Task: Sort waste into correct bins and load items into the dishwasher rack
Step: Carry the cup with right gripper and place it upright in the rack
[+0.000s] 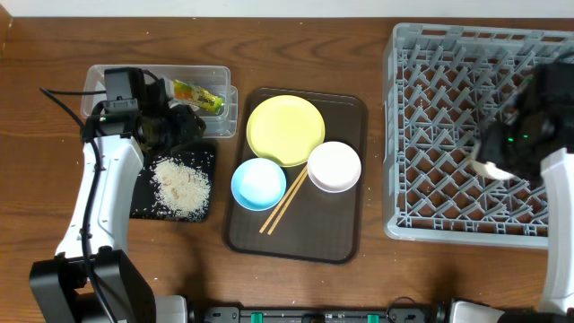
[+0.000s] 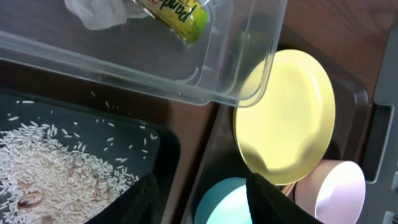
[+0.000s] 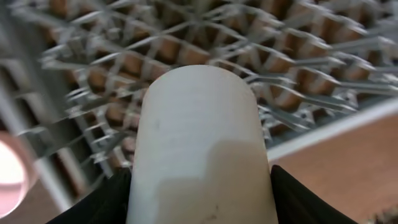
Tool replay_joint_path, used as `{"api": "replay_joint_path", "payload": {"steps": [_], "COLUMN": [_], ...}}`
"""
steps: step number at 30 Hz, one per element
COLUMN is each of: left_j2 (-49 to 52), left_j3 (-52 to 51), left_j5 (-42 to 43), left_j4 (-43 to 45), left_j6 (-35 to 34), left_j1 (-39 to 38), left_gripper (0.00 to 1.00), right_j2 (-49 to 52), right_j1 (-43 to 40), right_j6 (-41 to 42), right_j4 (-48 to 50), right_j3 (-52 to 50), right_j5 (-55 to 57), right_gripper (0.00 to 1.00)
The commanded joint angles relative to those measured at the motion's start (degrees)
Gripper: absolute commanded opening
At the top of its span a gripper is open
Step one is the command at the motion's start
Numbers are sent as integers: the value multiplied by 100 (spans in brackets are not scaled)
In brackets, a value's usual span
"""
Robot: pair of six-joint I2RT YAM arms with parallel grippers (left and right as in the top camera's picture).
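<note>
My right gripper (image 1: 491, 164) is shut on the small white cup (image 3: 198, 137) and holds it over the grey dishwasher rack (image 1: 448, 54), near the rack's right side. The rack's lattice (image 3: 186, 37) shows behind the cup. My left gripper (image 2: 202, 199) is open and empty. It hangs between the black tray (image 1: 204, 157) with loose rice (image 1: 181, 186) and the clear tub (image 1: 224, 121). The tub holds the yellow-green wrapper (image 2: 180, 18) and the white scrap (image 2: 99, 12). The yellow plate (image 1: 285, 128), light blue bowl (image 1: 258, 183), white bowl (image 1: 334, 166) and chopsticks (image 1: 284, 202) lie on the table's middle.
The plate, bowls and chopsticks sit on a dark brown serving tray (image 1: 296, 247) between the bins and the rack. The left arm (image 1: 99, 188) reaches over the black tray's left edge. Bare wooden table shows round everything.
</note>
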Motion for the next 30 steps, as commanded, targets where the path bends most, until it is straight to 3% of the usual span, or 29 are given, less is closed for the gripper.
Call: {"api": "replay_joint_path", "payload": {"steps": [1, 21, 23, 26, 28, 30], "left_j2": [-72, -72, -72, -72, -72, -72], "left_j3": [22, 20, 20, 20, 20, 20], "left_j5": [-92, -94, -94, -94, -94, -94], "left_j4": [-22, -308, -332, -374, -387, -402], "left_j6": [52, 9, 9, 9, 9, 11], "left_j1": [13, 13, 13, 13, 13, 13], "left_gripper": [49, 49, 49, 49, 49, 49], "right_j2": [-42, 1091, 1244, 1471, 1567, 1596], "right_j1": [-315, -638, -638, -638, -640, -638], "right_j6": [122, -2, -2, -2, -2, 0], "right_j4": [-111, 413, 439, 509, 531, 546], "right_j3": [118, -483, -483, -483, -483, -483], "right_j5": [319, 308, 310, 304, 306, 302], "right_gripper": [1, 4, 19, 27, 42, 64]}}
